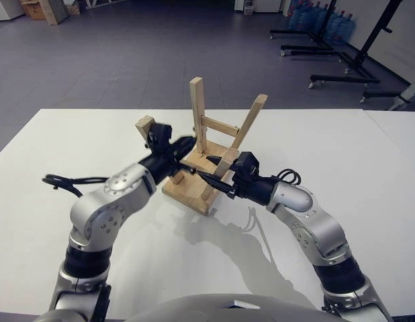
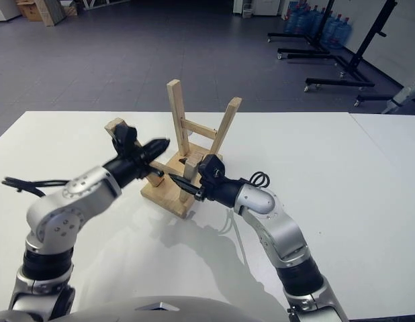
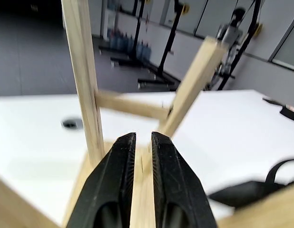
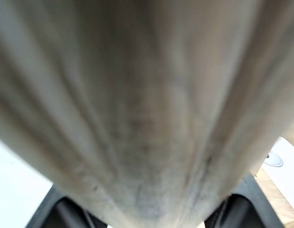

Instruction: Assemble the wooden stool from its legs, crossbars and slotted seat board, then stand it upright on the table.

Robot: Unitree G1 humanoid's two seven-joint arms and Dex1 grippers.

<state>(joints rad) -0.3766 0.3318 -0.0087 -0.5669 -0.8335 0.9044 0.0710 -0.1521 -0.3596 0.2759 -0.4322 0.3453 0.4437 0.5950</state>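
Stool [image 1: 209, 151], half built, sits seat board [image 1: 184, 191] down mid-desk [image 1: 355, 161], two legs [image 1: 197, 111] jutting toward 12 o'clock, a crossbar [image 1: 219, 126] between them. Left tool [image 3: 143, 137] pinches a wooden bar [image 3: 142, 209] (pads nearly together). Right tool [image 1: 217, 182] is at the stool's 5 o'clock, and I cannot tell its grip. Desk runs wide toward 3 and 9 o'clock, with the far edge near at 12.

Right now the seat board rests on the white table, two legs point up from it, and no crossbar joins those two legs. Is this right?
Not quite: a crossbar does join the two upright legs, as the left eye view shows. The seat board does rest on the white table.
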